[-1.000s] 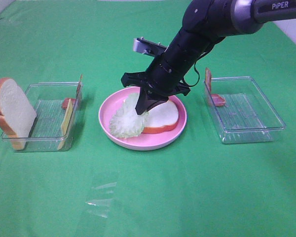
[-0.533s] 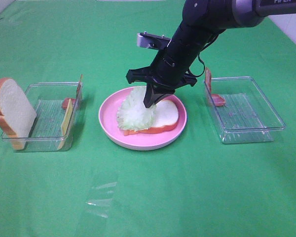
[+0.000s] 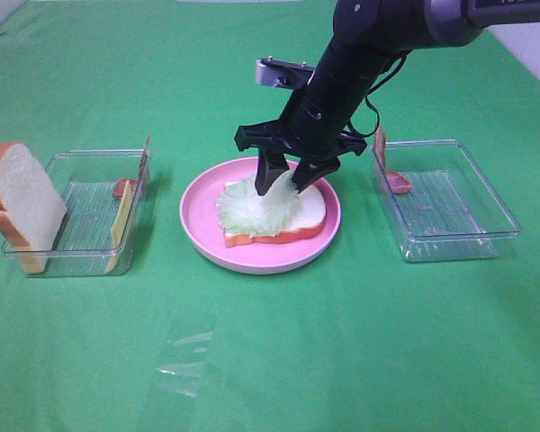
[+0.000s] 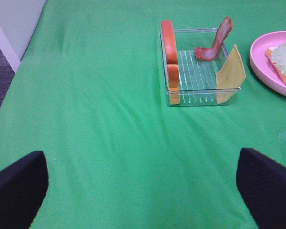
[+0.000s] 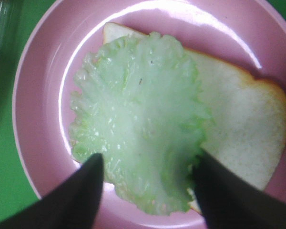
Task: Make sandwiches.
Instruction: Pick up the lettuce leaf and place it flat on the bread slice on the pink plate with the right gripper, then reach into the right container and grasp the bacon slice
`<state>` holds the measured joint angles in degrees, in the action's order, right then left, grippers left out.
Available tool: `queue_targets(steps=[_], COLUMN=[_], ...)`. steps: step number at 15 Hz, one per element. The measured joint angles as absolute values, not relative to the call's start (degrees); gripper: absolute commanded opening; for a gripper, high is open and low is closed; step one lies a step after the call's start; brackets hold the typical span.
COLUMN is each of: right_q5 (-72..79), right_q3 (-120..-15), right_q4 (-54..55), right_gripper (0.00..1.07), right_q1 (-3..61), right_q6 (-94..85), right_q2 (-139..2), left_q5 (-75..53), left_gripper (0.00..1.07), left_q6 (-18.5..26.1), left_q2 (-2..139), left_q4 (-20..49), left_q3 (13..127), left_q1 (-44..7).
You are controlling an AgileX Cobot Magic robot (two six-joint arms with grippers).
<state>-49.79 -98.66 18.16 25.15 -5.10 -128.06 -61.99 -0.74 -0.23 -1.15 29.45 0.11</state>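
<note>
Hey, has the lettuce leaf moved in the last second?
Yes. The lettuce shifted right across the pink plate, from the plate's left side onto the bread slice, where it now lies.

The right pincer (image 3: pixel 285 177) hangs over the pink plate (image 3: pixel 198 211), jaws parted, tips at the lettuce leaf (image 3: pixel 252 209). The leaf lies on a bread slice (image 3: pixel 304 212) on the plate. On the green desk (image 3: pixel 342 342), the left clear tray (image 3: pixel 85 252) holds a cheese square (image 3: pixel 121 220) and a bacon strip (image 3: pixel 123 188). A second bread slice (image 3: pixel 22 202) leans at its outer end. The right clear tray (image 3: pixel 454 220) holds bacon pieces (image 3: pixel 397 183).
</note>
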Motion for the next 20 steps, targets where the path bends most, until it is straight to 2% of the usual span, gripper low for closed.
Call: queue_targets(steps=[5, 9, 16, 20], right_q5=[-56.21, -62.45, -63.25, -61.42], right_q3=[-101.13, -109.66, -112.76, -112.76], right_q4=[16.27, 10.26, 6.93, 7.22], right_gripper=[0.96, 0.96, 0.96, 0.96], right_q1=[25.15, 24.87, 14.32, 11.69], right_q6=[-5.1, -2.69, 2.29, 2.46], right_q2=[-126.11, -121.81, -123.24, -126.91], left_q5=[-61.99, -61.99, -61.99, -61.99], left_gripper=[1.0, 1.0, 1.0, 1.0], left_q6=[-0.74, -0.74, -0.74, -0.74], left_q2=[-0.23, -0.23, -0.23, -0.23], left_q4=[-1.15, -1.15, -1.2, -1.2], left_q3=[29.45, 29.45, 29.45, 29.45], left_q1=[0.11, 0.11, 0.11, 0.11])
